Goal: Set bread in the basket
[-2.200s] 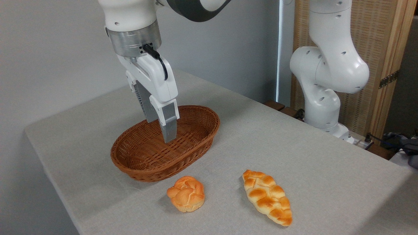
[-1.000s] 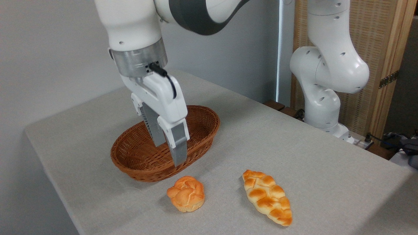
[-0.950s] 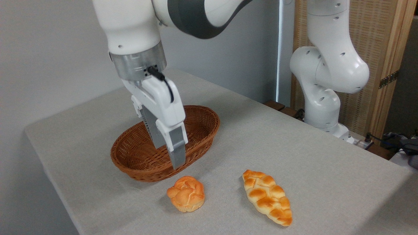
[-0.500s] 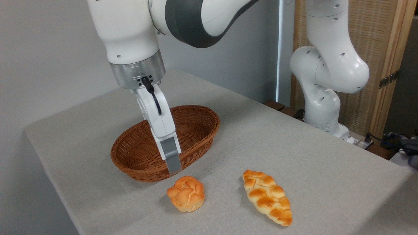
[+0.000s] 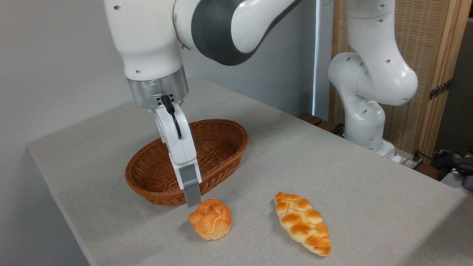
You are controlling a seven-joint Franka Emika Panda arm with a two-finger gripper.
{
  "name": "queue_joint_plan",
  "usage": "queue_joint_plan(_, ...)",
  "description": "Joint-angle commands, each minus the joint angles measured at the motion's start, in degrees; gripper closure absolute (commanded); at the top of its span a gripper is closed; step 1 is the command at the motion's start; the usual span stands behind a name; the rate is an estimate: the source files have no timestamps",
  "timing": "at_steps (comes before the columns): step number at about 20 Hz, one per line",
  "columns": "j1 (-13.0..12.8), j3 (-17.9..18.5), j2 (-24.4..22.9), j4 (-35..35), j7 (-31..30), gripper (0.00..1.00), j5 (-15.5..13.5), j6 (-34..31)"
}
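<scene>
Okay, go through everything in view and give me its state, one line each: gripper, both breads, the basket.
gripper: just above the bun, holding nothing; seen edge-on, so open or shut is unclear.
bun: on the table in front of the basket, not gripped.
braided loaf: flat on the table, right of the bun, untouched.
basket: upright on the table, no bread inside.

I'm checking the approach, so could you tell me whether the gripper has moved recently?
Yes. The gripper has moved down and toward the camera, from over the basket to just above the bun.
</scene>
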Motion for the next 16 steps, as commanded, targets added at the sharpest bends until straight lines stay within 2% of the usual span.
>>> queue_joint_plan(1, -0.4, 0.5, -6.0, -7.7, 7.9, 0.0, 0.9, 5.0)
queue_joint_plan(3, -0.4, 0.5, -6.4, -8.3, 16.2, 0.0, 1.0, 4.7)
queue_joint_plan(5, -0.4, 0.6, -6.5, -9.3, 20.0, 0.0, 1.5, 4.6)
queue_joint_plan(7, -0.6, 0.4, -6.5, -10.4, 25.9, 0.0, 4.8, 4.6)
queue_joint_plan(9, -0.6, 0.3, -6.4, -10.7, 33.6, 0.0, 6.1, 4.7)
queue_joint_plan(14, -0.7, 0.0, -4.9, -10.9, 43.0, 0.0, 6.3, 5.3)
queue_joint_plan(16, -1.1, -0.4, -3.9, -10.9, 44.2, 0.0, 8.2, 5.6)
